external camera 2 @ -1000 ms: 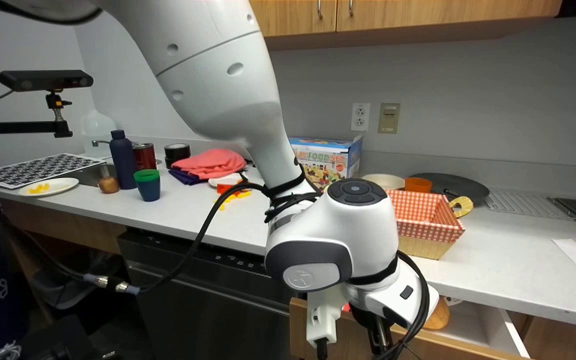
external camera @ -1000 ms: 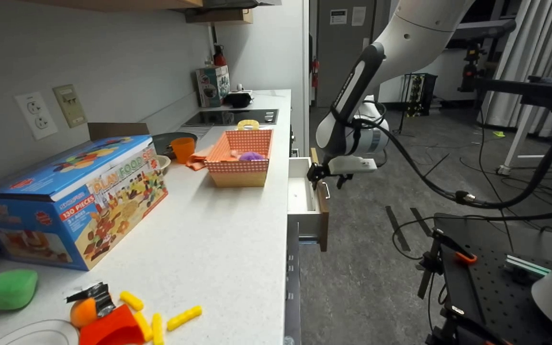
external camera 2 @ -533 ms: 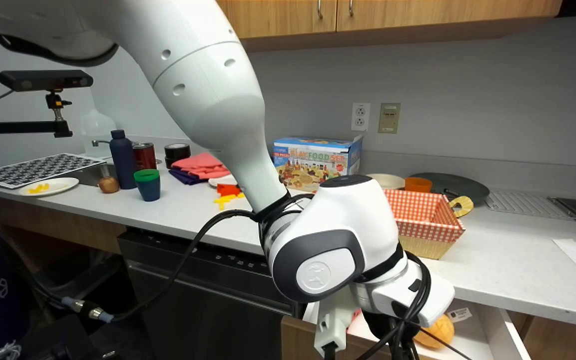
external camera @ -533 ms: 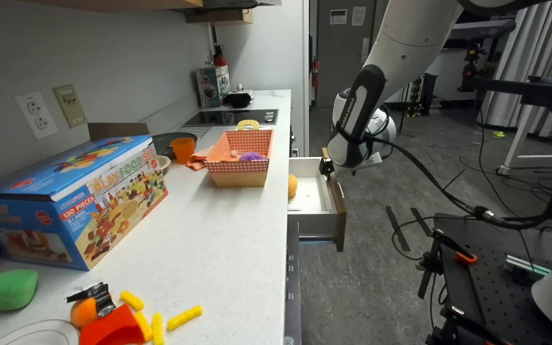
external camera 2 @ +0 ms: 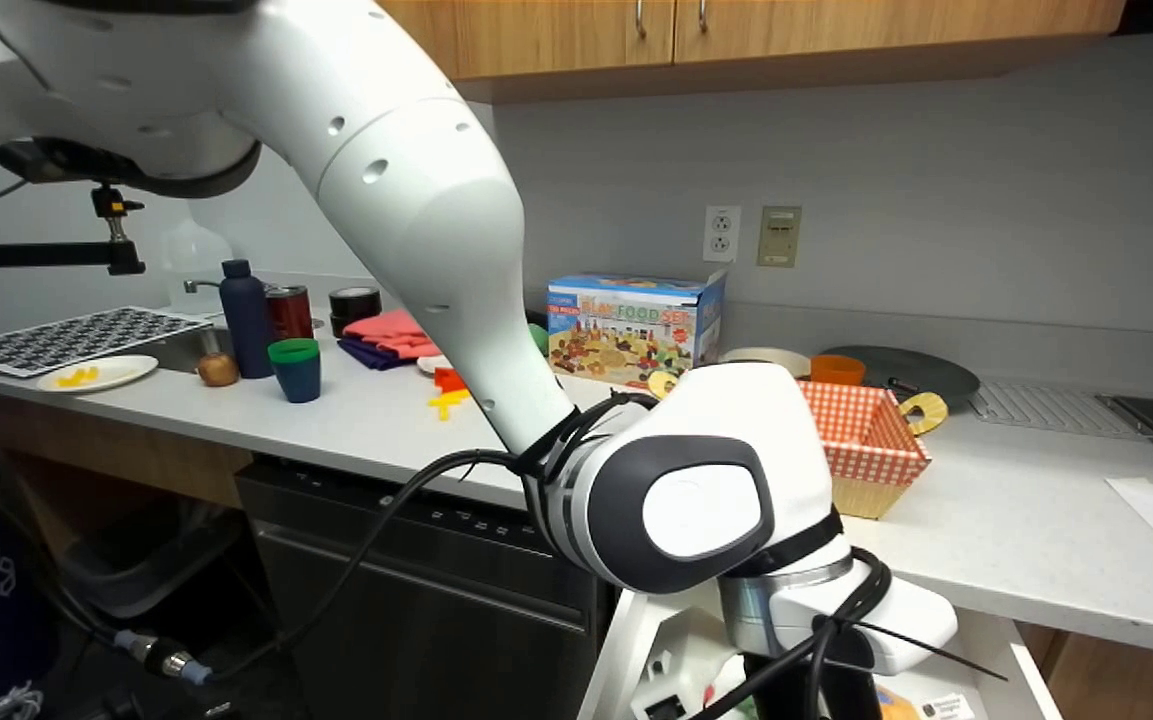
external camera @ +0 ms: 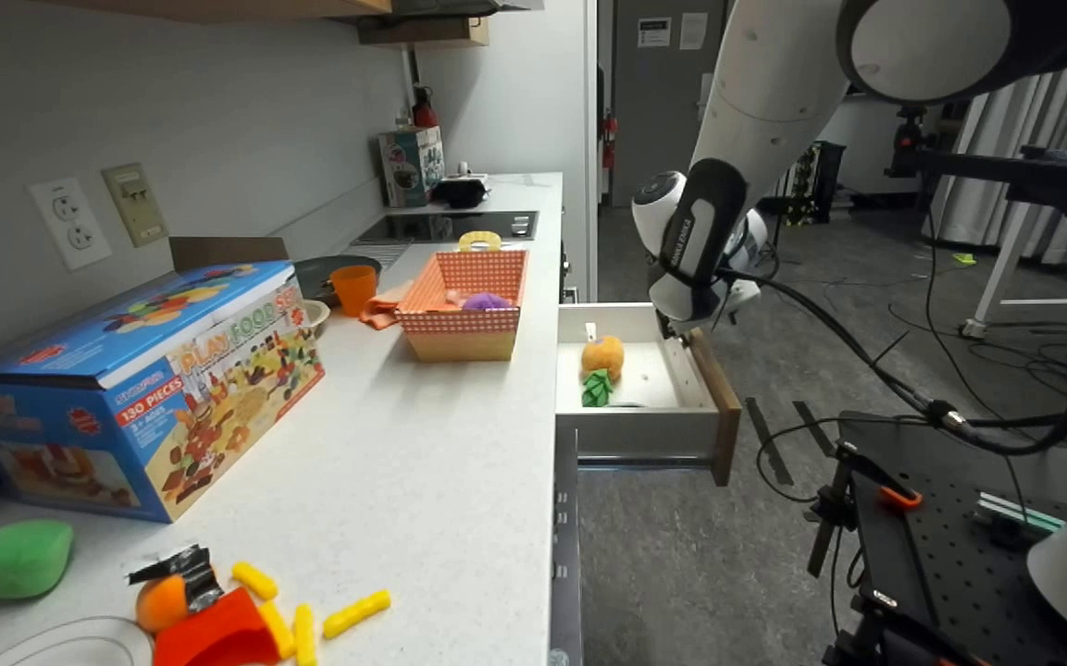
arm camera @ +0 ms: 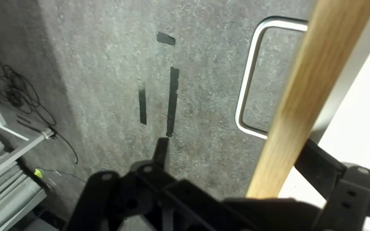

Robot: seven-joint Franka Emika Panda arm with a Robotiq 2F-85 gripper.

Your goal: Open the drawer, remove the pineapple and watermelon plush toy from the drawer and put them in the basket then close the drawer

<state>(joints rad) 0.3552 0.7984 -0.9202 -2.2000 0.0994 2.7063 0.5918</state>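
The hand (arm camera: 235, 146) is spread wide in the wrist view, with the wooden front (arm camera: 295, 118) of the drawer (arm camera: 361, 150) standing in the gap: one finger reaches inside the drawer, the other hangs over the floor (arm camera: 210, 99). Whether either finger touches the front cannot be told. A metal handle (arm camera: 248, 76) sticks out from the front's outer face.

In an exterior view, the drawer stands open below the edge of the surface (external camera: 431, 481), and the hand is near the far end of the front. The pineapple (external camera: 603, 357) lies in the drawer, its green leaves toward the nearer side wall. The checked orange basket (external camera: 461, 348) stands on the surface close to that edge, something purple (external camera: 487, 302) inside.

In an exterior view, the arm (external camera 2: 696, 490) hides most of the drawer and part of the basket; only a bit of the pineapple shows, and a red sliver (external camera 2: 708, 693) is too covered to name. A blue box (external camera 2: 626, 330) sits toward the surface's back edge.
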